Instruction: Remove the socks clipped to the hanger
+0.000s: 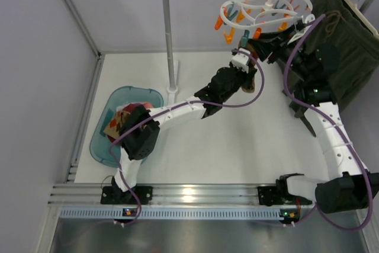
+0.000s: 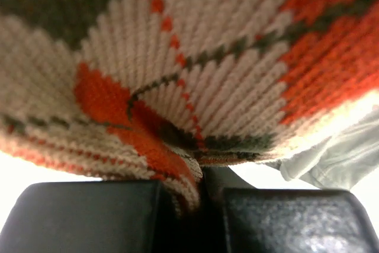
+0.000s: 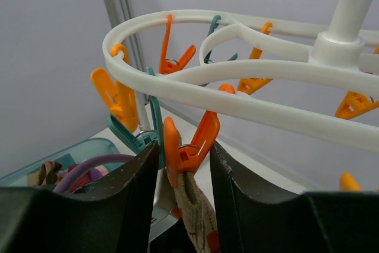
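Note:
The white oval hanger hangs by its hook from the rail, with orange and teal clothespins; it also shows in the right wrist view. An orange-brown argyle sock hangs from one orange clothespin. My right gripper is open, with a finger on each side of that clothespin and a little apart from it. My left gripper is shut on a fold of the argyle sock, which fills its view. In the top view both grippers meet under the hanger's left side, left and right.
A teal bin at the left holds several removed socks. The rail's upright pole stands between the bin and the hanger. A large dark olive cloth hamper stands at the far right behind the right arm.

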Robot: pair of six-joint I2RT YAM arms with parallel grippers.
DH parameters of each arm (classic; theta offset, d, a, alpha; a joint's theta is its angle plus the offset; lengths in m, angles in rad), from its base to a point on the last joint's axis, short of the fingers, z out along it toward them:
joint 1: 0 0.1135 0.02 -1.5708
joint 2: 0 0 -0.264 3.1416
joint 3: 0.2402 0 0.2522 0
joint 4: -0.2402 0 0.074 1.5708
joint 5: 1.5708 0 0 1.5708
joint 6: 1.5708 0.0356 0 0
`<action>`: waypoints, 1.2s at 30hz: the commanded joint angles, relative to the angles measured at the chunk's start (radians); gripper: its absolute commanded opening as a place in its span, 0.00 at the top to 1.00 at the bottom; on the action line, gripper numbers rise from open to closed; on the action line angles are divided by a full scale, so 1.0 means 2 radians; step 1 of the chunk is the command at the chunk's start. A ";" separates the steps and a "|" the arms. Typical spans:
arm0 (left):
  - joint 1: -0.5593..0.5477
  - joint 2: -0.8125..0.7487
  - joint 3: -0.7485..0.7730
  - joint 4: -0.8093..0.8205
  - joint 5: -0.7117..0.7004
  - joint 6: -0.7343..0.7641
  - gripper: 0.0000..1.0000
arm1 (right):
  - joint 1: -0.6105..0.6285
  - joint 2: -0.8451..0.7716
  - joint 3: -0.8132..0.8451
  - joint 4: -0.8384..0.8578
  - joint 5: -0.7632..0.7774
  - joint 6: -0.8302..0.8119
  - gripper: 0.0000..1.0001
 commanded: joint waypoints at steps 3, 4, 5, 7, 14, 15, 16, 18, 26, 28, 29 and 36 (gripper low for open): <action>-0.001 -0.035 -0.031 0.041 0.028 -0.043 1.00 | 0.006 -0.007 0.010 -0.004 0.007 -0.019 0.56; -0.001 -0.041 -0.039 0.042 0.039 -0.048 1.00 | 0.006 -0.005 0.010 -0.003 0.006 -0.019 0.55; -0.001 -0.050 -0.047 0.042 0.044 -0.052 1.00 | 0.006 -0.003 0.011 0.002 0.002 -0.019 0.55; 0.000 -0.056 -0.060 0.042 0.061 -0.060 1.00 | 0.006 0.000 0.010 0.013 -0.003 -0.016 0.53; 0.005 -0.073 -0.084 0.042 0.106 -0.089 1.00 | 0.001 0.033 0.034 0.022 0.006 -0.025 0.49; 0.006 -0.074 -0.087 0.042 0.110 -0.092 1.00 | 0.000 0.036 0.042 0.013 0.005 -0.031 0.48; 0.006 -0.075 -0.087 0.042 0.113 -0.094 1.00 | 0.000 0.039 0.046 0.006 0.010 -0.046 0.48; 0.008 -0.077 -0.090 0.042 0.123 -0.095 1.00 | 0.000 0.043 0.050 -0.004 0.019 -0.055 0.46; 0.009 -0.085 -0.099 0.042 0.146 -0.112 1.00 | -0.001 0.060 0.072 0.012 0.029 -0.044 0.56; 0.009 -0.088 -0.103 0.042 0.145 -0.112 1.00 | 0.000 0.062 0.077 0.014 0.028 -0.041 0.67; 0.009 -0.088 -0.107 0.042 0.145 -0.110 1.00 | -0.002 0.063 0.078 0.017 0.026 -0.038 0.73; 0.022 -0.127 -0.178 0.040 0.102 -0.140 1.00 | 0.000 0.057 0.064 0.025 0.030 -0.031 0.95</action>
